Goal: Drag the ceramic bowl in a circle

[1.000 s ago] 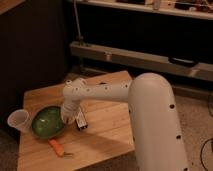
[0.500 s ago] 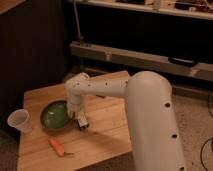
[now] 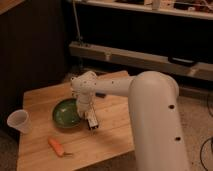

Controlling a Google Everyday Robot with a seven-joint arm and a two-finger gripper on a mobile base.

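Note:
The ceramic bowl point(image 3: 66, 114), round, shallow and glossy green, sits on the wooden table point(image 3: 115, 132) left of centre. My gripper point(image 3: 89, 120) points down at the bowl's right rim, at the end of the white arm point(image 3: 150, 105) that reaches in from the right. It is shut on that rim. The wrist hides the rim's right edge.
A small translucent white cup point(image 3: 19, 121) stands near the table's left edge. An orange carrot point(image 3: 56, 146) lies in front of the bowl near the front edge. Dark shelving and a metal rail point(image 3: 135, 57) run behind the table.
The bowl has slid to the right and slightly back together with my gripper, moving away from the cup. The cup and the carrot have stayed where they were.

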